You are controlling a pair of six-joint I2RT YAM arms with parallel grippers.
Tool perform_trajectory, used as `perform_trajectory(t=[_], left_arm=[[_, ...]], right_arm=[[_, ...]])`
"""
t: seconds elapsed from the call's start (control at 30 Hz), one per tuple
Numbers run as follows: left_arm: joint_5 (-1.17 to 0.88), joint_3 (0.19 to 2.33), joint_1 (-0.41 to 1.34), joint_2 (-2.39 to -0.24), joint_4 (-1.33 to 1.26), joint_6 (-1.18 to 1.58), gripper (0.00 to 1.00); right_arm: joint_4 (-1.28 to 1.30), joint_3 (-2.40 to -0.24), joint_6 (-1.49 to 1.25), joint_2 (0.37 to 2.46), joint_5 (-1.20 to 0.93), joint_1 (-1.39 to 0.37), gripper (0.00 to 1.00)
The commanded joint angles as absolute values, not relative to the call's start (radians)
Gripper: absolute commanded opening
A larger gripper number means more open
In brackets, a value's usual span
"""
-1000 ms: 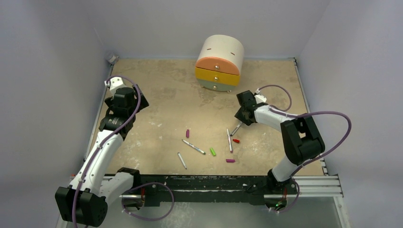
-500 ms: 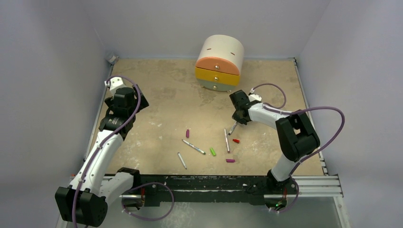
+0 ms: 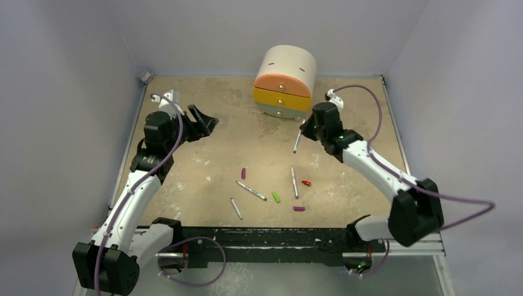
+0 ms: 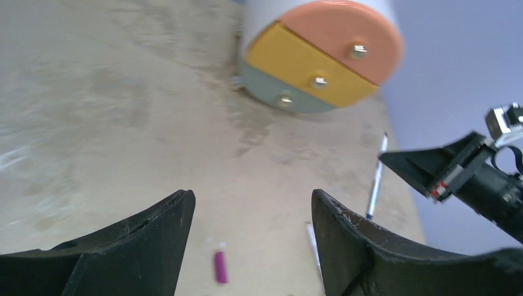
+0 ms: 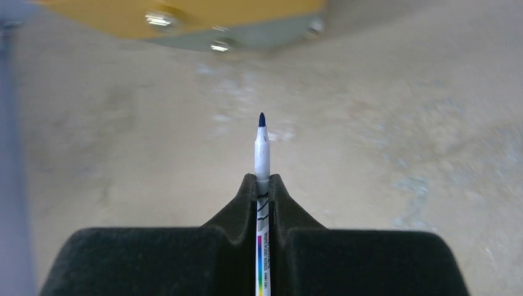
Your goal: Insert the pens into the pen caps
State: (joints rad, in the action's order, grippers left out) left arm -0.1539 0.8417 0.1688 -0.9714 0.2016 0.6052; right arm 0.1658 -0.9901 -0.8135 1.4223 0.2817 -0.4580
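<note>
Light, stiff and probably slippery, the pen [image 5: 262, 148] hangs just before the drawer unit [image 3: 285, 83], its barrel pinched by the right gripper [image 5: 263, 185], tip free, while the left gripper [image 4: 251, 196] stands spread and empty off the unit's left.

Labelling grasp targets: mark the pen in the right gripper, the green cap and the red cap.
held pen [image 5: 262, 148]: right wrist view, bare barrel below the tip.
green cap [image 3: 276, 197]: top external view, middle of the cap.
red cap [image 3: 306, 183]: top external view, middle of the cap.
</note>
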Motion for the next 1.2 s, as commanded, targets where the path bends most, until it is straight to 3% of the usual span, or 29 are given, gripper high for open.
perform_trajectory(t=[0.0, 0.17, 0.43, 1.17], left_arm=[[-0.536, 0.782, 0.170, -0.941, -0.165, 0.750, 0.68], [-0.712, 0.706, 0.176, -0.946, -0.505, 0.914, 0.65], [-0.801, 0.685, 0.279, -0.920, -0.754, 0.983, 0.65], [-0.582, 0.802, 0.548, -1.060, -0.509, 0.715, 0.61]], right_arm=[[-0.134, -0.978, -0.638, 1.241, 0.016, -0.462, 0.00], [-0.413, -0.892, -0.642, 1.127, -0.289, -0.463, 0.00], [-0.464, -0.960, -0.657, 1.088, -0.408, -0.497, 0.00], [-0.531, -1.037, -0.658, 1.096, -0.431, -0.645, 0.00]])
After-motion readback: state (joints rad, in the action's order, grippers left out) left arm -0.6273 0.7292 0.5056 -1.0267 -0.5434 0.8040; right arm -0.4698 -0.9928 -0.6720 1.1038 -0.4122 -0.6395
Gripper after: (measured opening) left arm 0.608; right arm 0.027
